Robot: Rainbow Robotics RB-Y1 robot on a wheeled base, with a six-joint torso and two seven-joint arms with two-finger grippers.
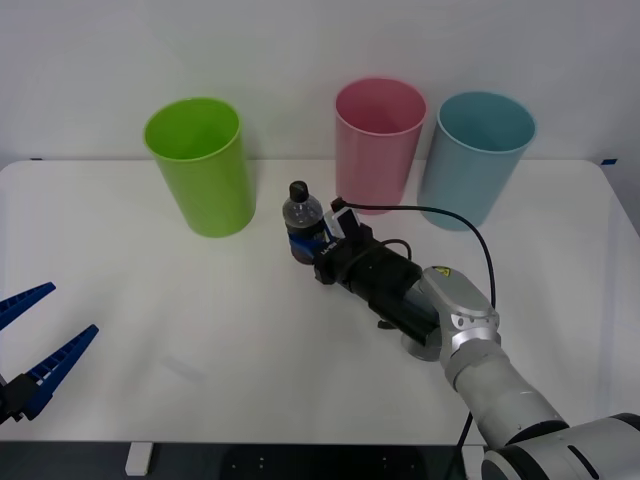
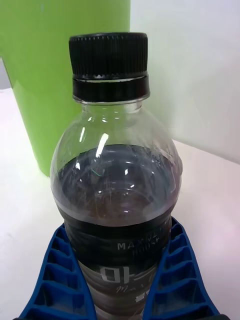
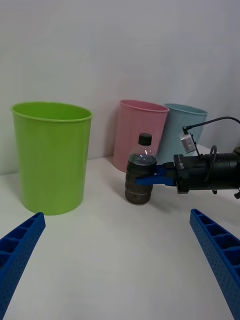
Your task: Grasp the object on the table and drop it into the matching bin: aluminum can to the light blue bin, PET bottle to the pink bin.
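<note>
1. Near the middle of the desk (image 1: 200, 330), toward its far edge: PET bottle (image 1: 302, 222), small, clear, black screw cap, dark brownish contents, standing upright on the surface.
2. Right claw (image 1: 312, 240): reaches in from the near right corner, arm lying low over the desk; its blue ribbed fingers (image 2: 177, 280) are pinched on the lower body of the bottle, one on each side, cap and shoulder left free above them.
3. Pink bin (image 1: 378, 135): pale pink, tapered, upright at the far edge, behind the bottle and slightly to its right, apart from it.
4. Light blue bin (image 1: 478, 155): same form, upright, just beside the pink bin on the side of the right edge; the two nearly touch.
5. Lime green bin (image 1: 200, 165): upright at the far edge, left of the bottle, near it but not touching; it is the closest object on that side.
6. Black cable (image 1: 450, 215): loops from the right wrist housing up over the arm, passing in front of the light blue bin.
7. Left claw (image 1: 35, 340): at the near left corner, fingers spread wide, holding nothing, well apart from bottle and bins.
8. Between the bottle and the pink bin: bare desk surface.
</note>
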